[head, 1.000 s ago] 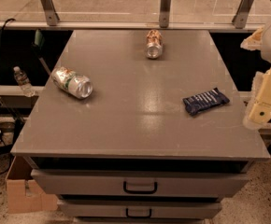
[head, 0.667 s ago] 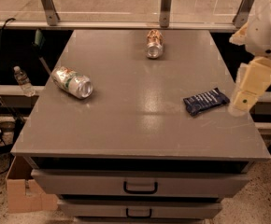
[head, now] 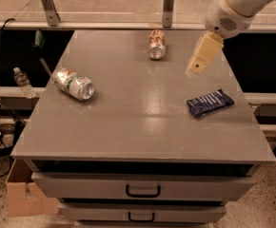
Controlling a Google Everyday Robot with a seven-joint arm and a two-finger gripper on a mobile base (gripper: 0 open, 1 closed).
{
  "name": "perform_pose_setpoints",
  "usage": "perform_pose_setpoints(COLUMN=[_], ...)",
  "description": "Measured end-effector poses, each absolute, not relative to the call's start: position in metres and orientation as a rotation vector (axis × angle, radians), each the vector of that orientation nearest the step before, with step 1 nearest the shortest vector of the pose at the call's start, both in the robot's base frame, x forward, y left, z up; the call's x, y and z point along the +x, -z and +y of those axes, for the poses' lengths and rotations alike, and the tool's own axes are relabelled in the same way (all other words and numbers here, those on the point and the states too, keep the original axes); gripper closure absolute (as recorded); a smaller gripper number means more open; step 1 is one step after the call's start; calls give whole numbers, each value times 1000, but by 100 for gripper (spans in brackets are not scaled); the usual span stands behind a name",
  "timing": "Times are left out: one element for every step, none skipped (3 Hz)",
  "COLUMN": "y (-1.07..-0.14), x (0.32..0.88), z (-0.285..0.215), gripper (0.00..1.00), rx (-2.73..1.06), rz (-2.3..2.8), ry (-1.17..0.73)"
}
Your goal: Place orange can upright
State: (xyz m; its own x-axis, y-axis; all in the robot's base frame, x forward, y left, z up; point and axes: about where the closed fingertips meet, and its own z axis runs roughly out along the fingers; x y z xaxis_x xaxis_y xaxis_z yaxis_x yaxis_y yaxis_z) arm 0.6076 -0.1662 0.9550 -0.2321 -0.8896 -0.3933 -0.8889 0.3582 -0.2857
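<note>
The orange can (head: 156, 44) lies on its side near the far edge of the grey table (head: 128, 127), its silver end facing me. My gripper (head: 195, 70) hangs above the table's right part, to the right of the can and a little nearer to me, not touching it. It holds nothing that I can see.
A silver can with a green-and-white label (head: 73, 83) lies on its side at the table's left. A dark blue snack packet (head: 209, 103) lies at the right, just below my gripper. Drawers are under the table. A cardboard box (head: 21, 194) stands on the floor at the left.
My arm has swung in from the right edge, moving left and toward the far side, so the gripper now hangs over the table nearer the orange can.
</note>
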Motion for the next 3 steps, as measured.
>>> perform_pose_setpoints(y=[-965, -964, -957], x=[677, 678, 694], z=[-129, -129, -126], gripper=[0, 0, 0], rx=[-1387, -1387, -1287], rz=[2092, 2091, 2125], ry=[-3, -6, -25])
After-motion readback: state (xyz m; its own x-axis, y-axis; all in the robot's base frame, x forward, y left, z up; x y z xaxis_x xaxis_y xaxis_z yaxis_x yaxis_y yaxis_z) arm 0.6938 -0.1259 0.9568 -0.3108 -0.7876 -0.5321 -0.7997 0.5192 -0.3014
